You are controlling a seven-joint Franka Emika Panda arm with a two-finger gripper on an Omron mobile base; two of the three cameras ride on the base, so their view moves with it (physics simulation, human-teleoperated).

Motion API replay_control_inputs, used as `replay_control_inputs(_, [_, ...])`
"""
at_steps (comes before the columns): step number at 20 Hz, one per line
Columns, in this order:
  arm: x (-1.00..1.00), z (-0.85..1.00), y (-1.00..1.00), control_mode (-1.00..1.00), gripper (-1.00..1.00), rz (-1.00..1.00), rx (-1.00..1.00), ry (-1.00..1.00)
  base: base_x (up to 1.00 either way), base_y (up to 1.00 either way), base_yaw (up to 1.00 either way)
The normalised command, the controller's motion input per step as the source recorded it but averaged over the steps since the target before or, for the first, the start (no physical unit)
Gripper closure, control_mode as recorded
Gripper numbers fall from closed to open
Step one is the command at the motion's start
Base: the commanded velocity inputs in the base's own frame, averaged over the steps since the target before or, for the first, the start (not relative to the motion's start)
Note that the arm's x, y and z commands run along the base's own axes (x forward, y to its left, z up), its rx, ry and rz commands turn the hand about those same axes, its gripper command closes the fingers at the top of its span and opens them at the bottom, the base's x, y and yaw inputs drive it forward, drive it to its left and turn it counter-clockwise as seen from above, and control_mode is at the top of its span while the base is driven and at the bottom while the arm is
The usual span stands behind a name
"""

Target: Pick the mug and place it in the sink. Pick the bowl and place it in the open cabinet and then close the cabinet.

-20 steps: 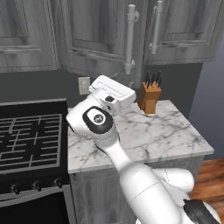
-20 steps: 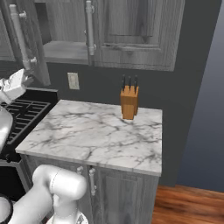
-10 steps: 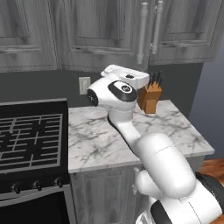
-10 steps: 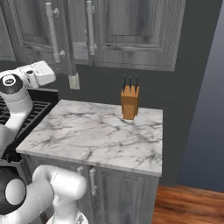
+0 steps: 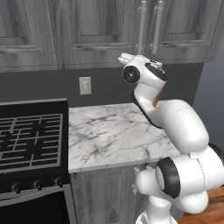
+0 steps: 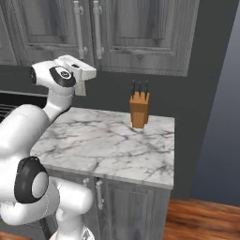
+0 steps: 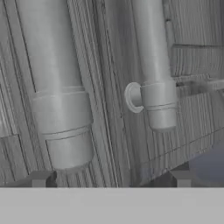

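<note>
We judge the task near its end: our gripper [image 7: 111,181], jaws wide and holding nothing, faces the bar handles [image 7: 155,74] of the cabinet [image 5: 109,35], whose doors look closed, with no mug or bowl on the counter [image 6: 112,145].

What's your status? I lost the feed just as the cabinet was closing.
Tool open, holding nothing. Grey wood-grain wall cabinet doors look shut, light-grey bar handles right ahead of tool. Wooden knife block on marble counter, clear of arm.
</note>
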Motion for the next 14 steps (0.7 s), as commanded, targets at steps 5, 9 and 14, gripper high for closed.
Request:
replay_control_inputs(5, [0.99, 0.00, -0.79, -1.00, -1.00, 0.36, 0.19, 0.00, 0.00, 0.00, 0.00])
replay_control_inputs(9, [1.00, 0.00, -0.55, -1.00, -1.00, 0.33, 0.13, -0.01, 0.00, 0.00, 0.00])
replay_control_inputs(14, [1.00, 0.00, -0.17, -1.00, -1.00, 0.24, 0.01, -0.12, 0.00, 0.00, 0.00])
